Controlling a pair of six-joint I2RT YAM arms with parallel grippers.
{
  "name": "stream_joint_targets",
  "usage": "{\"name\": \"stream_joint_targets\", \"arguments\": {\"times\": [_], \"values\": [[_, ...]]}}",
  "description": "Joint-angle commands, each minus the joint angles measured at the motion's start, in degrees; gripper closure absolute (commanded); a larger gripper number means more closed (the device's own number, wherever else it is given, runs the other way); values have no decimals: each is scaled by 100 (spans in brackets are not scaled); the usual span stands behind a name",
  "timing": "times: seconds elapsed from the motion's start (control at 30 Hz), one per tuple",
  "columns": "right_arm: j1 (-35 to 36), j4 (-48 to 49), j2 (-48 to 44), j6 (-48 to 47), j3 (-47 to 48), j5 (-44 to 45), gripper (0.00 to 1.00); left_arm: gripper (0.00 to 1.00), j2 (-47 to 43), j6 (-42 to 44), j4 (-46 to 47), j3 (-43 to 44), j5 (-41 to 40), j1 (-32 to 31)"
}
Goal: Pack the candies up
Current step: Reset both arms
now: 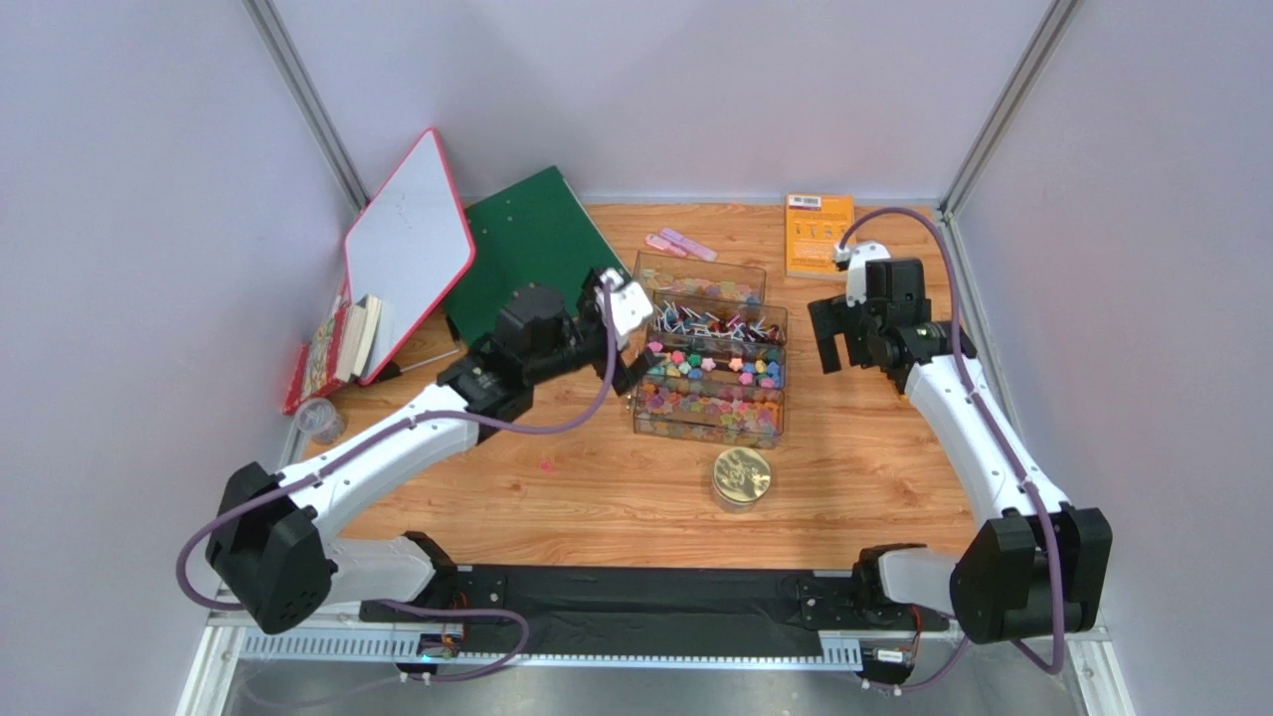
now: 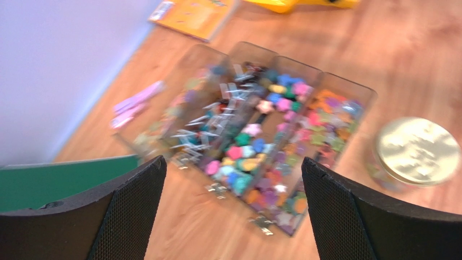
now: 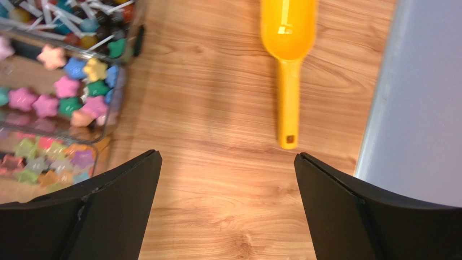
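The candies (image 1: pixel 707 373) sit in a clear divided box (image 1: pixel 640 422) in the middle of the bench (image 1: pixel 598 492), with a gold-lidded jar (image 1: pixel 741 476) just on its near side. Both claws are released and empty. The left claw (image 1: pixel 625 316) is at the middle of the box's left side, and the right claw (image 1: pixel 841 351) hangs to the box's right, over a yellow scoop (image 3: pixel 288 49). This looks like the opening step. Next, the right claw probably needs to drop onto the scoop's handle and clench.

Readable text: none in any view.
Orange booklet (image 1: pixel 818 234), far right: white label and dark print, too small to read.
Gold lid (image 1: pixel 741 476), near centre: embossed pattern, blurred.
Whiteboard (image 1: pixel 407 246), far left: faint marks, illegible.
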Motion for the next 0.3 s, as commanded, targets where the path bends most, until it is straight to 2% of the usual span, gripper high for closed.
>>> {"name": "stream_joint_targets", "arguments": {"times": [0.0,0.07,0.17,0.27], "values": [[-61,730,-549,736,-33,1377,0,0,-53,-406,-2094,1014,-1182,649],[-166,703,-698,806,-15,1377,0,0,-123,-853,-2485,1306,-1191,1271],[-386,712,-830,807,-33,1299,0,0,-490,-1136,-2785,1184,-1077,1984],[-597,695,-1015,929,-94,1219,0,0,-974,-883,-2645,815,-1340,2110]]}}
